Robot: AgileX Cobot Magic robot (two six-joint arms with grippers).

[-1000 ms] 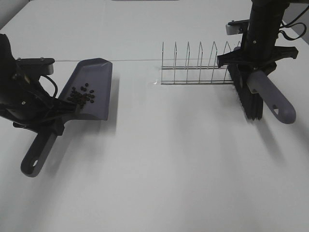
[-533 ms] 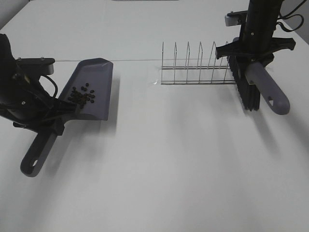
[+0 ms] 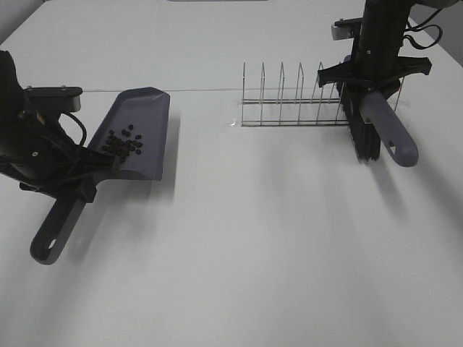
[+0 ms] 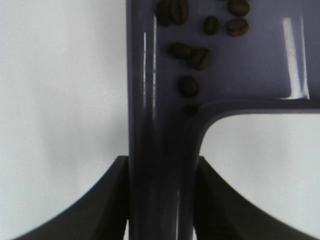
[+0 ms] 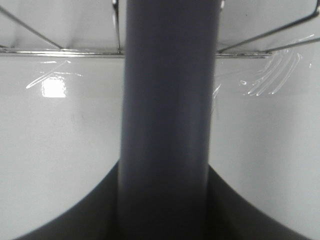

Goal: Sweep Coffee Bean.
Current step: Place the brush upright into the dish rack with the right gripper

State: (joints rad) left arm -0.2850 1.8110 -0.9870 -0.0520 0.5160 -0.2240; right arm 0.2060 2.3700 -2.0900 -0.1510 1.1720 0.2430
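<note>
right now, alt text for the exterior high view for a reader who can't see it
On a white table, the left gripper holds a grey dustpan with a cluster of coffee beans in it. At right, the right gripper holds a brush by the end of a wire dish rack.

The coffee beans, perhaps twenty small dark brown-black ovals though the high view was too coarse for a sure count, lay in a loose cluster on the blade of the grey dustpan, gathered toward its handle end, several touching one another.
</note>
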